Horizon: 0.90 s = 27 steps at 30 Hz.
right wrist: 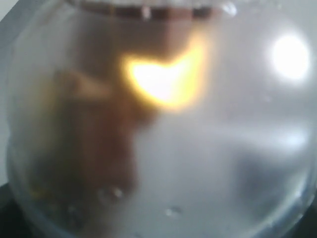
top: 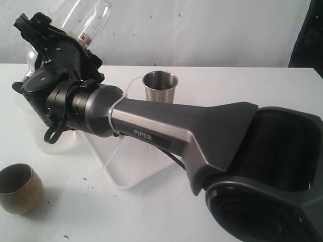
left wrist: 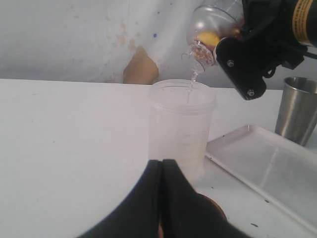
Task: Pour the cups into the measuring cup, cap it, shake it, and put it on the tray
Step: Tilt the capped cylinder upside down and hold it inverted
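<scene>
Your right gripper (top: 75, 40) is clamped on the measuring cup (top: 88, 17), jaws wide around its body. The arm reaches across from the right, so the cup is held up at the far left, clear of the table. The cup is tipped with its mouth down, directly over the open frosted jar (left wrist: 182, 129). A thin clear stream runs from the mouth into the jar. There are yellow and brownish bits inside the cup. The right wrist view is too blurred to tell what they are.

Your left gripper (left wrist: 161, 171) is closed, fingers pressed together with nothing between them. It is held well above the table on the near side of the jar, apart from it and pointing at it. It is nowhere near the measuring cup, which hangs above and beyond the jar.

The tray (top: 128, 174) lies flat mid-table under the right arm, with nothing visible on the part that shows. The jar stands upright just beside one of its corners. The steel tumbler (top: 160, 86) stands upright past the tray's far edge, close to it. The wooden cup (top: 20, 189) stands upright at the near left, well apart from the tray and both grippers. From here it looks empty.
</scene>
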{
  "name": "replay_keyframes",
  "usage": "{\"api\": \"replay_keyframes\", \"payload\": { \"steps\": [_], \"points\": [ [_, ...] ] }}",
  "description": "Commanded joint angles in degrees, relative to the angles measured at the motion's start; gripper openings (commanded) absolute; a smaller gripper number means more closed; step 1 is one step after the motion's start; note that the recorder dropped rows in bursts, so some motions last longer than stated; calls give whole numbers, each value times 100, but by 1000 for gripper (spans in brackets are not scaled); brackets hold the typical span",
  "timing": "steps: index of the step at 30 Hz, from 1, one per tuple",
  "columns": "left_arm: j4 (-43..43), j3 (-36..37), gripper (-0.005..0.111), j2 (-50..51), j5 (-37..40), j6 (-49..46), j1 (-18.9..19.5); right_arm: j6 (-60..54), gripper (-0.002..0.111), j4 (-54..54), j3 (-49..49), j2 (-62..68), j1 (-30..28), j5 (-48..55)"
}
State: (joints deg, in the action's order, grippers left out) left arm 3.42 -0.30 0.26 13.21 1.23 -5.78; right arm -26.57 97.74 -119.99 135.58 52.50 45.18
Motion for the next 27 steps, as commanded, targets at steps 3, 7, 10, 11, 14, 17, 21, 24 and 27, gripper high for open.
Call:
{"api": "replay_keyframes", "payload": {
  "steps": [3,7,10,11,14,17,21,24,27],
  "points": [
    [-3,30,0,-26,9,-6,-20,-45,0,221,-62,-73,-53,28],
    [-3,30,0,-26,9,-6,-20,-45,0,221,-62,-73,-53,53],
    [-3,30,0,-26,9,-6,-20,-35,0,221,-62,-73,-53,144],
    [-3,30,0,-26,9,-6,-20,-35,0,221,-62,-73,-53,163],
    [-3,30,0,-26,9,-6,-20,98,0,221,-62,-73,-53,241],
    [-3,30,0,-26,9,-6,-20,763,0,221,-62,-73,-53,254],
    [-3,30,0,-26,9,-6,-20,2366,0,221,-62,-73,-53,357],
    [-3,30,0,-26,9,-6,-20,3925,0,221,-62,-73,-53,679],
    [-3,30,0,-26,9,-6,-20,5207,0,221,-62,-93,-53,1151]
  ]
}}
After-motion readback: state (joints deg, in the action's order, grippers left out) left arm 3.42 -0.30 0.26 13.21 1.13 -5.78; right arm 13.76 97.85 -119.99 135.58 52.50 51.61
